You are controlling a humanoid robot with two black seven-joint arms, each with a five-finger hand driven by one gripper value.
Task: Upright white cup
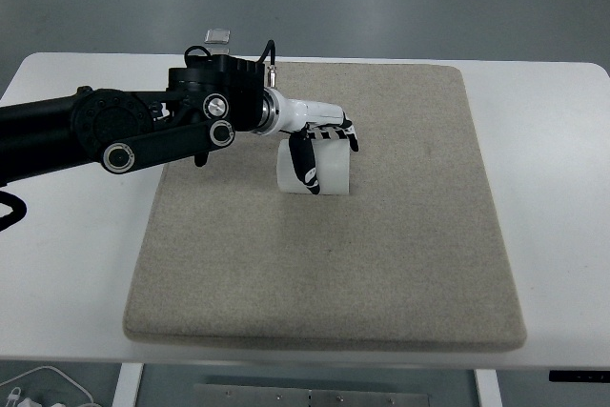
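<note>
Head view looks down on a white table carrying a beige mat that covers most of its middle. About midway across the mat's width, nearer the far edge than the near one, sits the white cup. The left hand, white with black-striped fingers, is wrapped over it: the thumb runs down the cup's near-left side and the other fingers curl over its top toward the far right, so the hand is closed around the cup and grips it. The black left arm reaches in from the table's left edge and crosses the mat's far-left corner to get there.

Much of the cup's top and far side is hidden under the palm and fingers, so neither its rim nor which end faces up can be made out, and whether it stands straight or leans slightly is hard to judge. A small clear clip-like object at the table's far edge is too small to identify. At the bottom-left corner, below the table's near edge, white cables are cut off by the frame.
</note>
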